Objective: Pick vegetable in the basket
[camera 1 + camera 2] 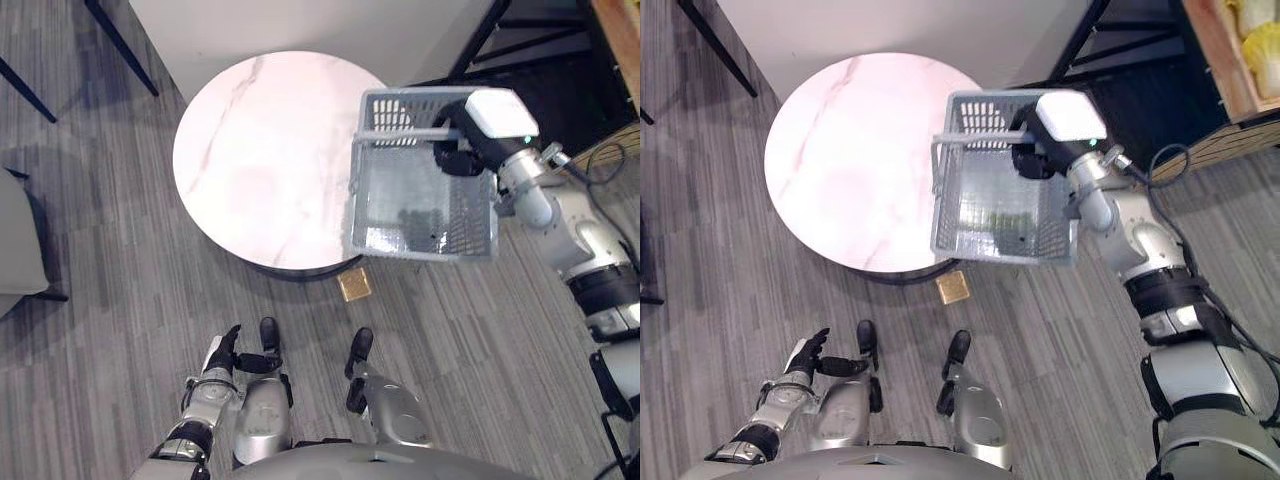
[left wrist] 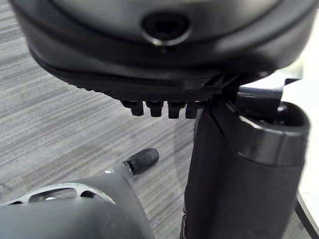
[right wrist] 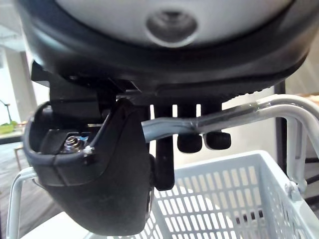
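The right robot hand (image 1: 1032, 152) is clenched round the metal handle (image 3: 219, 117) of the grey basket (image 1: 990, 228). The basket hangs over the 3 o'clock edge of the round white surface (image 1: 845, 160). Pale yellow vegetables (image 1: 1258, 42) lie on a wooden shelf (image 1: 1212, 60) at 1 o'clock, well apart from the basket. The left robot hand (image 1: 222, 352) hangs low at 7 o'clock, its fingers loose.

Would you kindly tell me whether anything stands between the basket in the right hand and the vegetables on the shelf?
Yes, possibly: black frame legs rise between the basket, hung by its handle from the right hand, and the vegetables on the wooden shelf.
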You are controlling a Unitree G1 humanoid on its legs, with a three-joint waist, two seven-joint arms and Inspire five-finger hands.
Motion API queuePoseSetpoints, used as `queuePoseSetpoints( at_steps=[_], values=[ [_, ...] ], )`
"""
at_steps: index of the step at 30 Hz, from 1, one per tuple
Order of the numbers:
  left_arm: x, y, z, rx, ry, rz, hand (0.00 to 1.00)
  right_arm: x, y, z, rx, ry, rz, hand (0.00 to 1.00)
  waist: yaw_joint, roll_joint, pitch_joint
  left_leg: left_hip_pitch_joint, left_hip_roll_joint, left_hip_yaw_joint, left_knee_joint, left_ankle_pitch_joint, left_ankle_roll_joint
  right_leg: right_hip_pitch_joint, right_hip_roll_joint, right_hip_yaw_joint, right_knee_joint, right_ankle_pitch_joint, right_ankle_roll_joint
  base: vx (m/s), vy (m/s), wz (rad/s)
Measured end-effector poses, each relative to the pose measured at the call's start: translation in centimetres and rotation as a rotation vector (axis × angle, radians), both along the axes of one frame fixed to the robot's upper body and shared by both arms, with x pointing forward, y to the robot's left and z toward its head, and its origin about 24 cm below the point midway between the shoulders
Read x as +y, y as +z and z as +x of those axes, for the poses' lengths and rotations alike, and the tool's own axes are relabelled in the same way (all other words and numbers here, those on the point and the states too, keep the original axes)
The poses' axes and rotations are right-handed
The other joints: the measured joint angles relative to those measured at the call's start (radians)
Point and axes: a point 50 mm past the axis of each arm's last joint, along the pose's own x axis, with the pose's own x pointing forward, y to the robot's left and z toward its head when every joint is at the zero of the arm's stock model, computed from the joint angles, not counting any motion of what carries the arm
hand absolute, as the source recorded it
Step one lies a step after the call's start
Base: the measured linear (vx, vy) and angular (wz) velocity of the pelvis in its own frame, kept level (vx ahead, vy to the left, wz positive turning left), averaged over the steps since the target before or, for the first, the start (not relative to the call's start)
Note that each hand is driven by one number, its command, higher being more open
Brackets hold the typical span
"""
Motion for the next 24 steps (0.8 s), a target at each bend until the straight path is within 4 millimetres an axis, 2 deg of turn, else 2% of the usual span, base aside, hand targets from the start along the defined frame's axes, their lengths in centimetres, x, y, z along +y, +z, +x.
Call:
queuePoseSetpoints(
  at_steps=[2,4,10,13,18,24],
  values=[
    [0.4,-0.3,-0.8,0.021,0.007,0.007,1.0,0.5,-2.0,-0.7,0.076,0.028,0.068,0.0,-0.015,-0.008,-0.018,0.006,-0.001,0.003,0.0,-0.001,0.0,0.005,-0.001,0.002,-0.001,0.0,0.0,0.0,0.01,-0.02],
    [0.5,-0.5,-1.4,0.037,-0.003,0.021,1.0,0.4,-3.6,-1.5,0.136,0.036,0.126,0.0,-0.015,-0.01,-0.036,0.014,-0.001,0.011,0.0,-0.003,-0.002,0.009,-0.001,0.011,-0.004,-0.003,0.004,0.0,0.015,-0.1],
    [1.0,-1.4,-3.9,0.101,0.026,0.005,1.0,-0.3,-7.1,-3.3,0.263,0.01,0.298,0.0,-0.035,-0.006,-0.098,0.015,0.0,0.026,-0.001,-0.017,-0.006,0.008,0.001,0.025,-0.017,-0.003,0.006,0.0,0.004,-0.08],
    [0.8,-1.7,-4.5,0.123,0.014,0.006,1.0,-0.5,-7.8,-4.1,0.282,0.004,0.364,0.0,-0.042,0.002,-0.122,0.017,0.0,0.035,0.0,-0.021,-0.007,0.006,0.0,0.037,-0.018,-0.003,0.006,0.01,0.007,-0.08],
    [0.4,-1.9,-4.8,0.139,-0.004,0.003,1.0,-0.4,-7.7,-4.6,0.298,0.024,0.425,0.0,-0.048,0.019,-0.14,0.031,0.0,0.05,0.0,-0.027,-0.008,0.01,0.001,0.051,-0.019,0.0,0.01,0.02,0.003,-0.08],
    [0.3,-2.1,-5.5,0.156,-0.003,-0.004,1.0,-0.7,-8.3,-5.0,0.339,0.024,0.542,0.0,-0.054,0.021,-0.165,0.035,-0.001,0.049,0.0,-0.031,-0.007,0.015,0.001,0.05,-0.019,-0.001,0.01,0.03,0.001,0.0]
  ],
)
